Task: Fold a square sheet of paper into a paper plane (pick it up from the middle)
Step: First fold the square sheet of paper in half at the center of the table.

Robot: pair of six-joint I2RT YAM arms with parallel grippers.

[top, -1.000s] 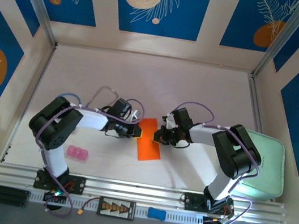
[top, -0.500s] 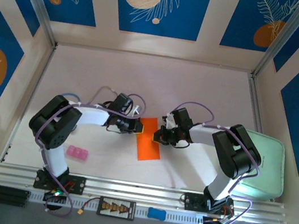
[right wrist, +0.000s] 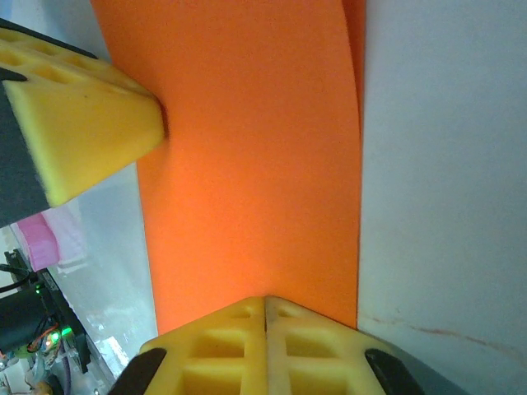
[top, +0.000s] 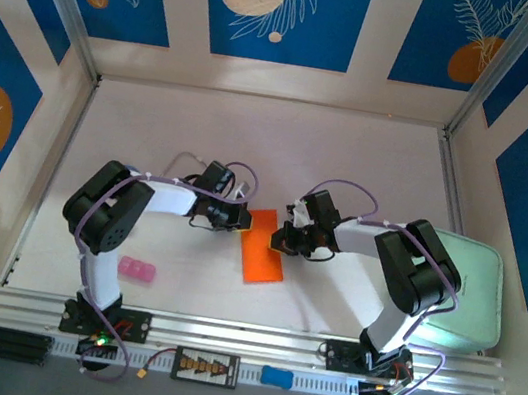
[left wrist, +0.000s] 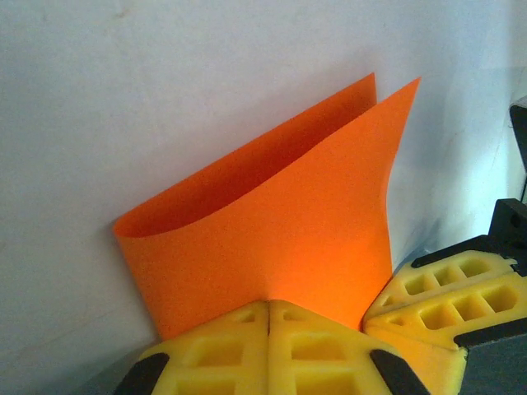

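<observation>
The orange paper (left wrist: 272,206) is very light and thin. It is floppy too, so it bends all by itself and can crease or tear if I pull hard. It is smooth, so it may slip out of a weak pinch. I think the best place to hold it is right at the edge, with just the tips, and to pull softly. Two holds, one on each side, should keep it from flopping.

My left gripper (left wrist: 268,309) has its yellow pads pressed tight together. The paper comes up right out of the line where the pads meet, so I think I am pinching its side there. From this side the paper is bent over on itself into two layers. The bend is round and soft, not pressed flat. The two loose ends at the far corner stand a little apart.

The paper sits in the middle, between my two grippers, on the white table (left wrist: 123,82). From above, its near part reaches back toward my bases.

My right gripper (right wrist: 265,303) has its pads pressed together as well. The other side of the paper runs straight into them, so I think I pinch it there too. The tip of my left gripper touches the paper's left edge in this view.
</observation>
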